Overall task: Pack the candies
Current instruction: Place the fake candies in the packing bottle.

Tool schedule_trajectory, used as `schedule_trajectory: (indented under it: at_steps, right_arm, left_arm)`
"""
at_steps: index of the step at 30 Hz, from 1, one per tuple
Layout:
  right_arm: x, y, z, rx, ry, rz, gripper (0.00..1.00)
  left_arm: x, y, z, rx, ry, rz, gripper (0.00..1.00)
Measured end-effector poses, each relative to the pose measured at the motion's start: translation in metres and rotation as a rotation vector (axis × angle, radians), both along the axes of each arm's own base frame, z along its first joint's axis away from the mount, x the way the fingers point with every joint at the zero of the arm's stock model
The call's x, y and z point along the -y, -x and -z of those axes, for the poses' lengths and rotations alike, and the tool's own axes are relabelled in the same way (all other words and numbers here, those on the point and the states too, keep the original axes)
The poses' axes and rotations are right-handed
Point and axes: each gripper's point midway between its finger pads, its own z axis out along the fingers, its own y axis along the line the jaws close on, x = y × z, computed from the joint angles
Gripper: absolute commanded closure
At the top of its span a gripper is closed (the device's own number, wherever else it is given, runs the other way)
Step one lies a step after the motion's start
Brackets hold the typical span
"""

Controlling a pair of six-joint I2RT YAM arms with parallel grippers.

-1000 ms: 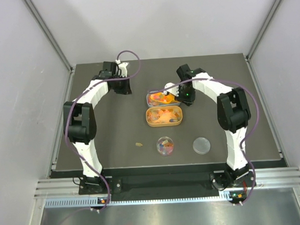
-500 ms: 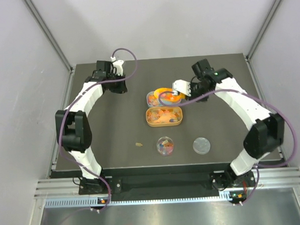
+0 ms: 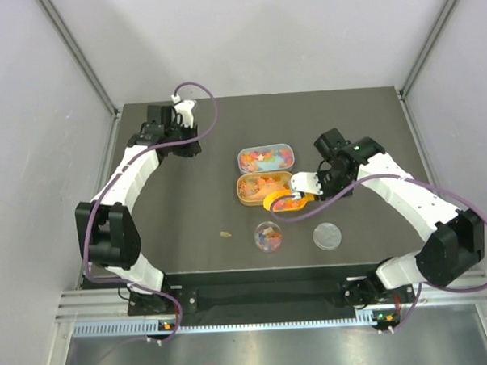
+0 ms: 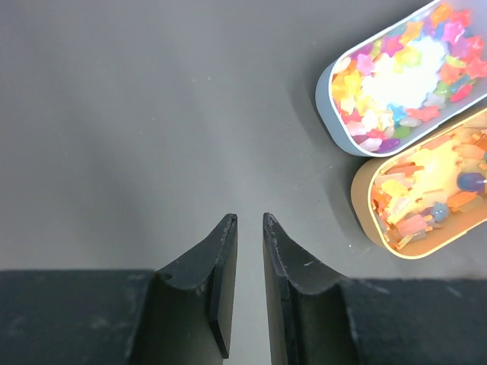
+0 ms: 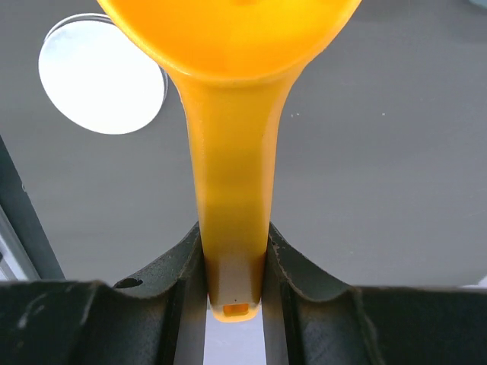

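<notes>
The step in hand looks like a scoop transfer. The right gripper (image 5: 234, 266) clamps the handle of the orange scoop (image 5: 230, 152). In the top view the scoop's bowl hangs at centre frame, between the orange tray (image 4: 361, 199) and the small round tub (image 3: 268, 235). Candies (image 4: 396, 68) fill the pale tray (image 4: 327, 106) and the orange one, and some lie in the tub (the scoop's own load cannot be told). The next move calls for centring the bowl over the tub's narrow mouth and tipping slowly. The left gripper (image 4: 249, 228), at upper left, is nearly closed on nothing.

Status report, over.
Left gripper nearly shut, empty. Right gripper shut on scoop near jar. Candies in trays and jar. Nothing blocking.
</notes>
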Motion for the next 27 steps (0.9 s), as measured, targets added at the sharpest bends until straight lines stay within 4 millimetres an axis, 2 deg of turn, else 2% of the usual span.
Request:
schedule_trajectory:
  at_steps: [8,13,19,27]
  right_arm:
    - [-0.029,0.029,-0.004,-0.006,0.036,-0.13,1.0]
    - [-0.041,0.048,0.009,-0.046,0.047,-0.154,1.0]
    - [-0.056,0.051,0.021,-0.08,0.042,-0.139,1.0]
    - [-0.091,0.057,0.043,-0.135,0.029,-0.172,1.0]
  left_arm:
    - [-0.004,0.02,-0.011,0.04,0.002,-0.006,0.74]
    - [-0.009,0.034,-0.008,0.033,0.005,-0.016,0.74]
    - [-0.022,0.043,-0.006,0.032,0.014,-0.053,0.74]
    - [-0.031,0.048,-0.009,0.036,0.028,-0.078,0.73]
